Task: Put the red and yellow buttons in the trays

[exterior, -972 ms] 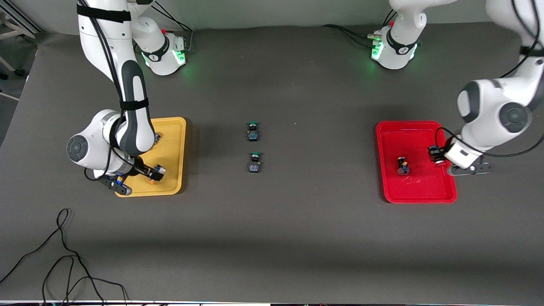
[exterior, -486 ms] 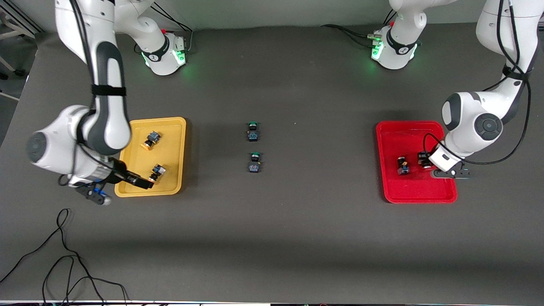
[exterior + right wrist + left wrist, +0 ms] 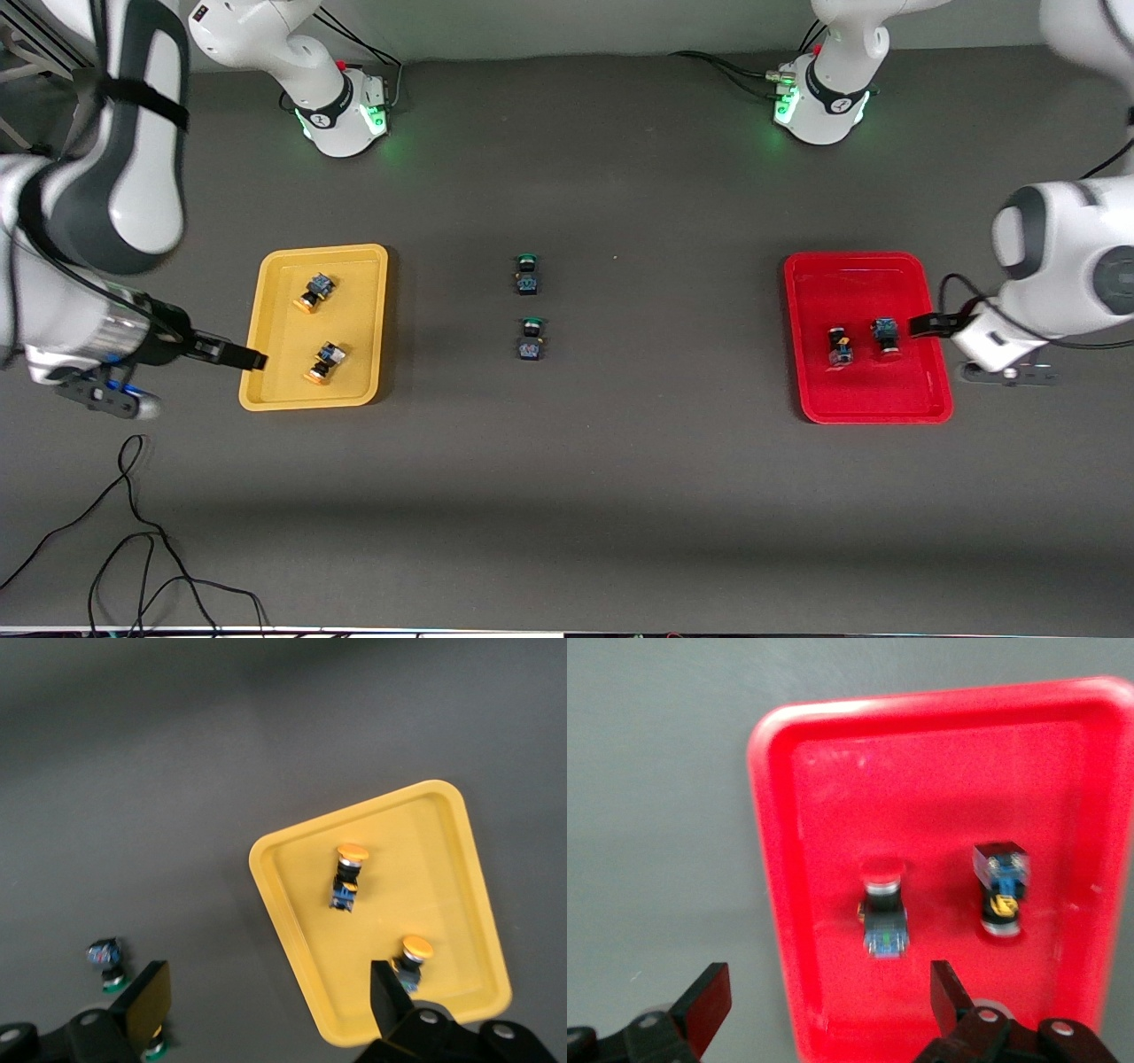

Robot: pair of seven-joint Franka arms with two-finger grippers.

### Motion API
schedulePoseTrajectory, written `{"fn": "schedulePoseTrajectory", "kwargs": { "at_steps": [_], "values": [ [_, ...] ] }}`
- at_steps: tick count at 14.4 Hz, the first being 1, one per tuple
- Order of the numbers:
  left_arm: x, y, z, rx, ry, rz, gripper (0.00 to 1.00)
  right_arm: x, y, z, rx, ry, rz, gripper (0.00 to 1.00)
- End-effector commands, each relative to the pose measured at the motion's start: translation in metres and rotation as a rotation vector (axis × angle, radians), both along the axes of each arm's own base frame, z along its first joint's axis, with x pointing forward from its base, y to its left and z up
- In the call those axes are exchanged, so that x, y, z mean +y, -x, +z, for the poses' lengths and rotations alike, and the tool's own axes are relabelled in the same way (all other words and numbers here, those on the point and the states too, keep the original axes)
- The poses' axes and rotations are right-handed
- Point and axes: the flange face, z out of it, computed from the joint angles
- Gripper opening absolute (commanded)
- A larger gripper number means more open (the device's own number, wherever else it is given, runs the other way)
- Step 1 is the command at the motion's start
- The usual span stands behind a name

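Two red-capped buttons lie side by side in the red tray. Two yellow-capped buttons lie apart in the yellow tray. My left gripper hangs open and empty over the red tray's rim at the left arm's end; its wrist view shows both red buttons on the tray floor ahead of the gripper. My right gripper is open and empty over the yellow tray's outer rim. Its wrist view shows the gripper and both yellow buttons in the tray.
Two green-capped buttons lie on the dark mat midway between the trays, one nearer the front camera. A loose black cable curls on the mat near the front edge at the right arm's end.
The left gripper opened, left a red button in the red tray and drew back toward the left arm's end. The right gripper pulled out of the yellow tray, away from the yellow button.
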Motion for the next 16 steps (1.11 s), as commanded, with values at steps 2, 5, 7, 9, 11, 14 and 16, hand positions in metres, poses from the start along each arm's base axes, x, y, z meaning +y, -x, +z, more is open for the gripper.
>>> {"fn": "schedulePoseTrajectory", "kwargs": {
  "at_steps": [2, 5, 7, 9, 11, 14, 16],
  "values": [
    [-0.011, -0.018, 0.114, 0.052, 0.034, -0.007, 1.0, -0.011, 0.018, 0.048, -0.016, -0.014, 0.059, 1.0],
    [-0.036, -0.004, 0.179, 0.022, 0.035, -0.043, 1.0, -0.02, 0.032, 0.065, -0.033, 0.0, 0.092, 1.0],
    [-0.052, 0.01, 0.205, 0.003, 0.028, -0.066, 1.0, -0.018, 0.046, 0.074, -0.041, 0.017, 0.13, 1.0],
    [-0.072, 0.02, 0.222, -0.017, 0.026, -0.097, 1.0, -0.019, 0.059, 0.084, -0.057, 0.063, 0.156, 1.0],
    [-0.084, 0.025, 0.228, -0.035, 0.041, -0.111, 1.0, -0.021, 0.073, 0.081, -0.087, 0.072, 0.158, 1.0],
    [-0.086, 0.026, 0.232, -0.052, 0.039, -0.107, 1.0, -0.03, 0.084, 0.072, -0.114, 0.088, 0.167, 1.0],
    [-0.085, 0.027, 0.229, -0.067, 0.051, -0.1, 1.0, -0.032, 0.085, 0.072, -0.101, 0.109, 0.195, 1.0]
  ]
}}
